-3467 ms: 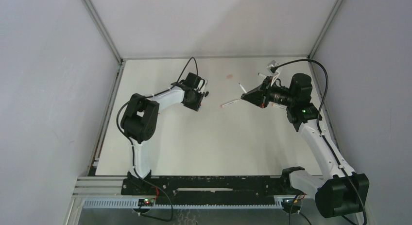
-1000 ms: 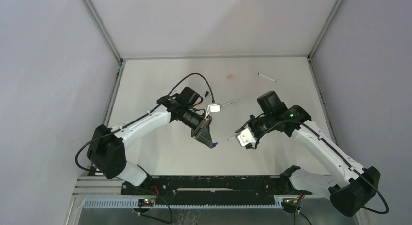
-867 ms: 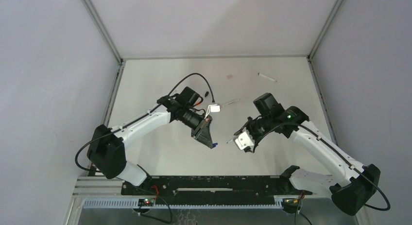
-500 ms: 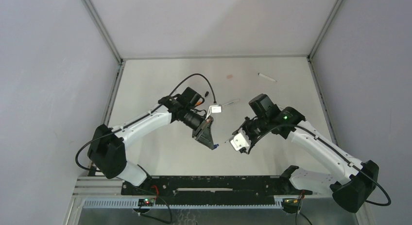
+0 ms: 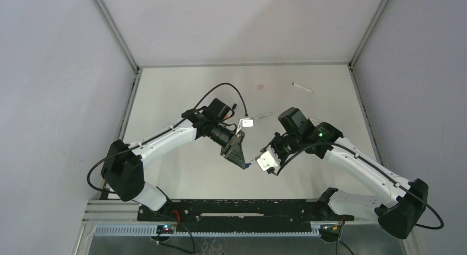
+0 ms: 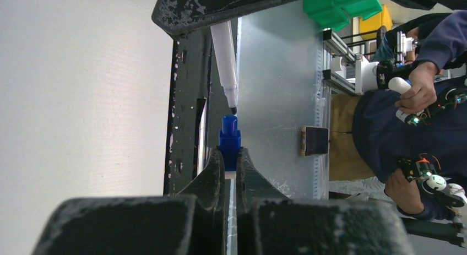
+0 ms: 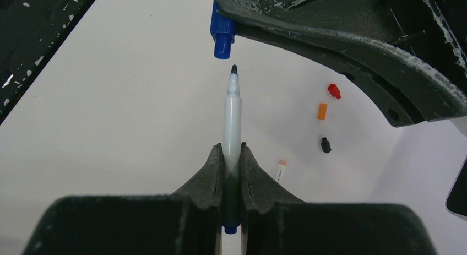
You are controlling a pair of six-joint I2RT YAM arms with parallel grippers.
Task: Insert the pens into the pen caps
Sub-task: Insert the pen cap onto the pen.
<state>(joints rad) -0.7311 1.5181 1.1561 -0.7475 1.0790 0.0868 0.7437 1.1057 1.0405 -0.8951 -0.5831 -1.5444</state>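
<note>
Left gripper [image 6: 231,156] pinching cap [image 6: 229,136], right gripper [image 7: 232,153] pen [image 7: 232,117]

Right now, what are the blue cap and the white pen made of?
The blue cap: probably hard plastic, solid colour, moulded steps, slight sheen. The white pen: likely plastic too, smooth pale barrel; its dark tip may be felt.

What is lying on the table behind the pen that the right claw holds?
Beyond the pen, on the table: a red cap, an orange cap, a black cap and a small white piece with an orange end. The left gripper hides whatever lies past them.
</note>
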